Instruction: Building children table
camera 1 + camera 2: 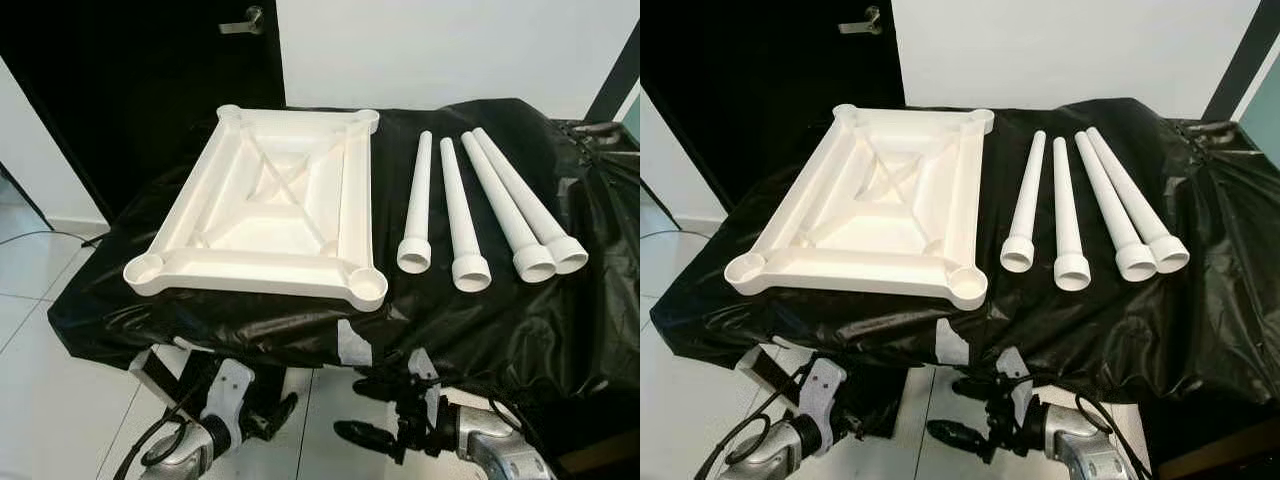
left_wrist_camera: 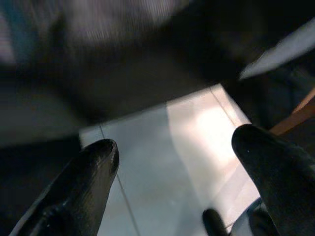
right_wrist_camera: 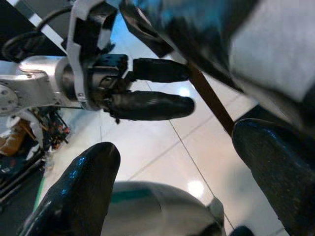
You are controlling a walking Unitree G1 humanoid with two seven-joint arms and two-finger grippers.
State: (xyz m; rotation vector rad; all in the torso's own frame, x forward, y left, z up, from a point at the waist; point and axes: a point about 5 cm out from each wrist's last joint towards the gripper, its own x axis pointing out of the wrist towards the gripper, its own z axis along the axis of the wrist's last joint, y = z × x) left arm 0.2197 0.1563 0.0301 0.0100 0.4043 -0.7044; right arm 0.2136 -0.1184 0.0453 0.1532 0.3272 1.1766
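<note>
A white plastic tabletop lies upside down on the left half of a surface covered in black plastic sheet, with round leg sockets at its corners. Several white tapered legs lie side by side to its right, their wide ends towards me. Both arms hang low, below the front edge of the surface. The left gripper and right gripper point at each other above the floor. The left wrist view has the left gripper open over floor tiles. In the right wrist view the right gripper is open, facing the left gripper.
A black door with a metal handle stands behind the surface at the left, beside a white wall. Pale floor tiles lie below and to the left. The black sheet hangs over the front edge, with grey tape patches.
</note>
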